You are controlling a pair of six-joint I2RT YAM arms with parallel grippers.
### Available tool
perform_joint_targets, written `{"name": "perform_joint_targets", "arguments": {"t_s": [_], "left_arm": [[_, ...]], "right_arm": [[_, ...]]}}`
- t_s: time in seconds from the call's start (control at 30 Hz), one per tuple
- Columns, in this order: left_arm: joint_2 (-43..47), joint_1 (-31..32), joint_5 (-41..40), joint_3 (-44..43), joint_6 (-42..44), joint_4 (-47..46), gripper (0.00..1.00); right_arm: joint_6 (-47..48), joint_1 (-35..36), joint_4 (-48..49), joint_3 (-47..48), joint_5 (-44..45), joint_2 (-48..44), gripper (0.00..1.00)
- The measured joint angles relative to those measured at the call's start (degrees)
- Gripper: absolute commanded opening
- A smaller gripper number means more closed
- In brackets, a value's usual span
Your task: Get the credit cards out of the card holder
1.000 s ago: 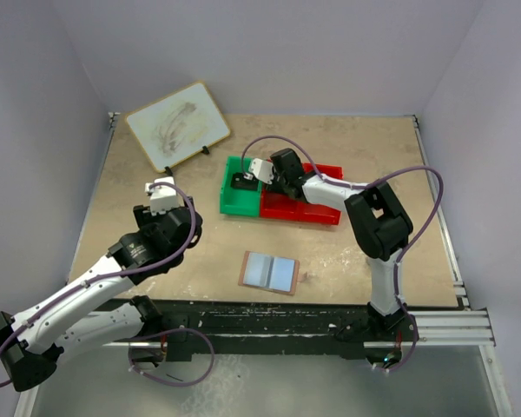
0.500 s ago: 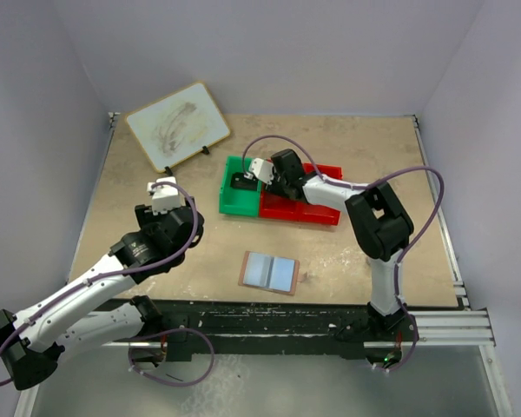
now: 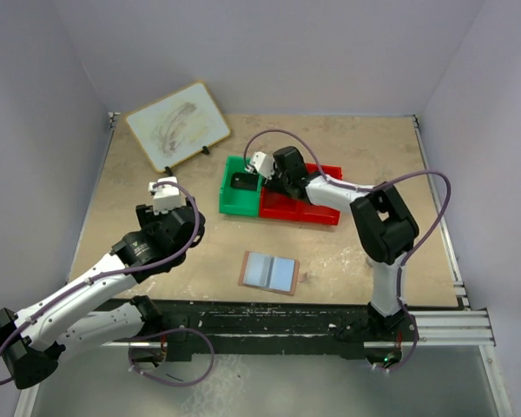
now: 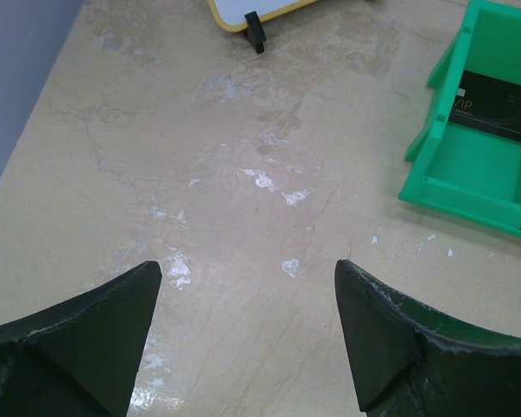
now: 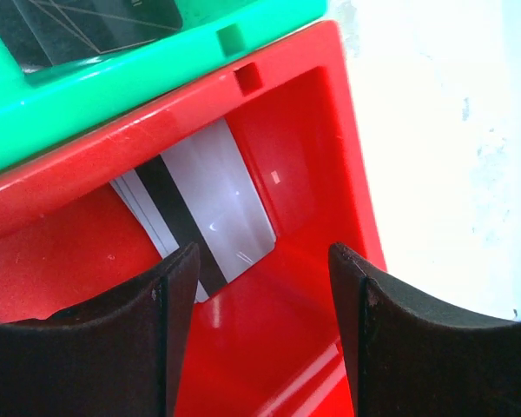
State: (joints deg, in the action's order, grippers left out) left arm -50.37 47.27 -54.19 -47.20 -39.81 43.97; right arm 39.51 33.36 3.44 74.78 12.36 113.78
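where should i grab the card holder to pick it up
The card holder lies open and flat on the table, inner panels up, so no raised side offers a pinch. Likely best: come from above at its right edge, where a small tab sticks out, and get one finger under there.

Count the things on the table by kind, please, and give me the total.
Bins: 3, the green bin and the two red bins
Cards in view: 2, the black card and the silvery card
Card holder: 1
Whiteboard: 1
Total: 7
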Motion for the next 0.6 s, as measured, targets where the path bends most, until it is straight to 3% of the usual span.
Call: {"name": "perform_joint_targets", "arguments": {"t_s": [0.17,0.27,0.5,0.6], "left_arm": [[0.0,0.0,0.0,0.0,-0.02,0.02,0.79],[-0.04,0.0,0.0,0.0,-0.02,0.02,0.78],[0.31,0.0,-1.25,0.0,-0.15,0.48,0.79],[1.2,-0.02,-2.38,0.0,-0.63,0.68,0.81]], "right_arm": [[-4.07,-0.02,1.79,-2.08,-0.24,-5.05,0.64],[-11.19,-0.02,3.26,-4.98,-0.55,-12.22,0.73],[-40.94,0.39,-1.33,-5.05,-4.66,-28.17,0.68],[-53.68,2.38,-1.9,-11.08,-3.37,-34.64,0.68]]}}
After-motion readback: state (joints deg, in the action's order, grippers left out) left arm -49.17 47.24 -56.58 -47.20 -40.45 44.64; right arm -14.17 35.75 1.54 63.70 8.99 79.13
